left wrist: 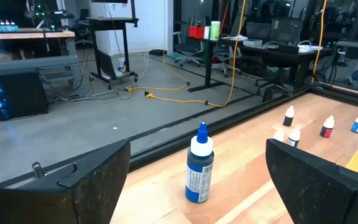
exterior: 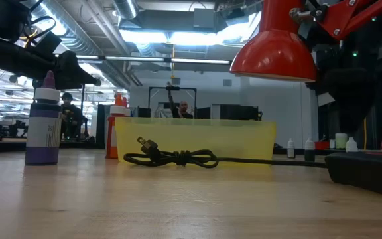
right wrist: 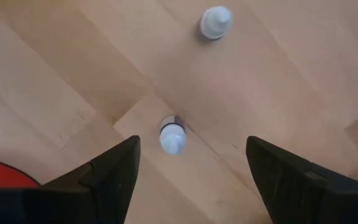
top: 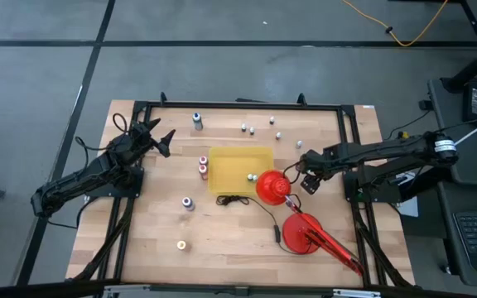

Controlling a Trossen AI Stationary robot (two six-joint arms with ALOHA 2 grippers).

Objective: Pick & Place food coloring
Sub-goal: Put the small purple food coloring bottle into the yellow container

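Wood planks make up your tabletop (top: 156, 240), ringed by a dark frame, with a concrete floor around it and a workshop room beyond. Take the yellow tray (top: 240, 170) at the table's middle as your landmark. Food colouring bottles stand scattered around it: a blue-topped bottle (top: 197, 122) beyond its far left corner, two red and pink ones (top: 203, 168) just beside its left wall, one with a dark body (top: 187, 203) off its near left corner, an orange-topped one (top: 181, 245) farther toward the near edge, and several small pale bottles (top: 259, 126) beyond its far side. A red lamp (top: 273, 188) leans over the tray's right corner.

Your left gripper (top: 157, 137) hangs to the left of the tray with its fingers spread as wide as they go and nothing between them. In the left wrist view the blue-topped bottle (left wrist: 199, 165) stands upright straight ahead of it, centred in the gap between the fingers, so this arm is the nearer one to that bottle and a forward reach should meet it.

Your right gripper (top: 308, 172) hovers to the right of the tray, pointing down, fingers apart and empty. A white-capped bottle (right wrist: 172, 137) stands upright right below it, long axis pointing up at the camera, so a descent looks like the next move
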